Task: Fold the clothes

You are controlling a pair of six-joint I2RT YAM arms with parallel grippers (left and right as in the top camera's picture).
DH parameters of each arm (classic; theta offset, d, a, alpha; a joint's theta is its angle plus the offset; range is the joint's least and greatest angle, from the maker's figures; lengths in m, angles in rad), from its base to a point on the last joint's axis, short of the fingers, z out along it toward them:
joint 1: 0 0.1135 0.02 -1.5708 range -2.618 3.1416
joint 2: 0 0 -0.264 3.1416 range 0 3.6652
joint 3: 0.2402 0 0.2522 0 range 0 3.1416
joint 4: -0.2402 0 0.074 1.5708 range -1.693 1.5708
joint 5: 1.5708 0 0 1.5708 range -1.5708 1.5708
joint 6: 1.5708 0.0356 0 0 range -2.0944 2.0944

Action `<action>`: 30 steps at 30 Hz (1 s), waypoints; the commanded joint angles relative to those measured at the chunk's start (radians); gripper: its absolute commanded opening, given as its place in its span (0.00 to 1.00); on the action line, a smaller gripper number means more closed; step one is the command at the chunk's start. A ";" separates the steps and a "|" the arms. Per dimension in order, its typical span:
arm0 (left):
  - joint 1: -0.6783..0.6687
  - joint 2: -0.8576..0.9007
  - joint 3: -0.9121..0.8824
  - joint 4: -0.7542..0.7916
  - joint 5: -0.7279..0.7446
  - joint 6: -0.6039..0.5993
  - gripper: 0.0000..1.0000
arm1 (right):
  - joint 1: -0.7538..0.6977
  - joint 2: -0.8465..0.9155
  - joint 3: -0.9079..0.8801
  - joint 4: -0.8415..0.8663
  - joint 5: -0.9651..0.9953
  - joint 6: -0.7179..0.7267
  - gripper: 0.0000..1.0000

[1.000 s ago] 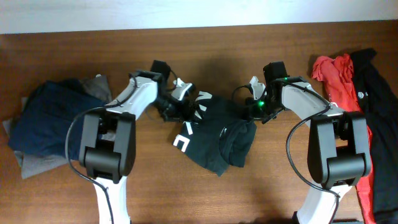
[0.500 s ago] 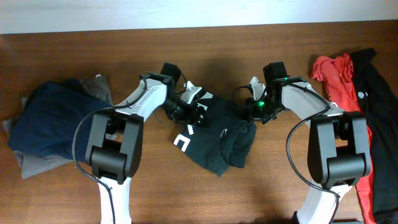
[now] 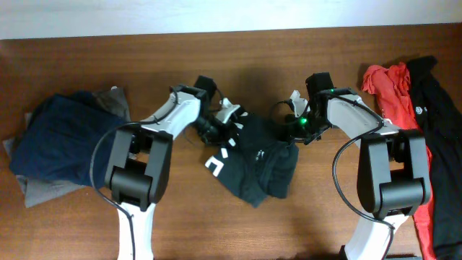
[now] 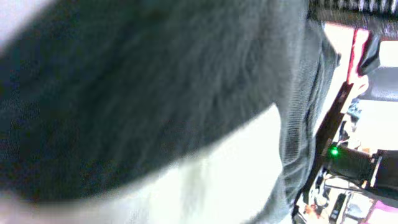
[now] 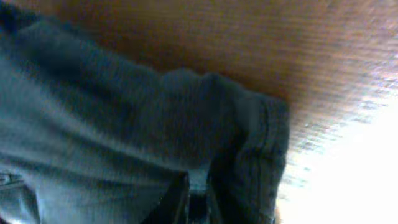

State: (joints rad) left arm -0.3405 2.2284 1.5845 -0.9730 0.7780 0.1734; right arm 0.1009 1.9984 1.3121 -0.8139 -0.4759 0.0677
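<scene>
Two tools flank black top [image 3: 254,157]: left tool pinches its edge, right tool state unclear

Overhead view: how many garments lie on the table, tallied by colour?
Black: 2 (black fabric top with white lettering; plain black fabric garment)
Navy: 1 (navy blue fabric piece)
Grey: 1 (grey fabric garment, under the navy one)
Red: 1 (red fabric shirt)
Total: 5
</scene>
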 commanded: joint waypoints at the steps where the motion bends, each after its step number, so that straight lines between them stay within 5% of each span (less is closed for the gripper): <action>1: 0.077 -0.121 0.035 -0.037 0.027 0.059 0.01 | 0.003 -0.066 0.066 -0.046 -0.098 0.000 0.22; 12: 0.462 -0.441 0.043 -0.105 -0.156 0.178 0.01 | 0.005 -0.200 0.231 -0.111 -0.135 0.001 0.27; 22: 0.831 -0.351 0.040 -0.092 -0.318 0.228 0.00 | 0.005 -0.208 0.258 -0.115 -0.149 0.019 0.27; 27: 0.966 -0.346 0.041 -0.091 -0.216 0.219 0.01 | 0.005 -0.208 0.258 -0.114 -0.149 0.019 0.27; 30: 1.024 -0.343 0.040 -0.089 -0.278 0.174 0.01 | 0.004 -0.208 0.258 -0.114 -0.149 0.019 0.27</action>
State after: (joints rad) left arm 0.6319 1.8927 1.6230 -1.0660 0.5240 0.3668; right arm 0.1009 1.8015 1.5524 -0.9268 -0.6075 0.0799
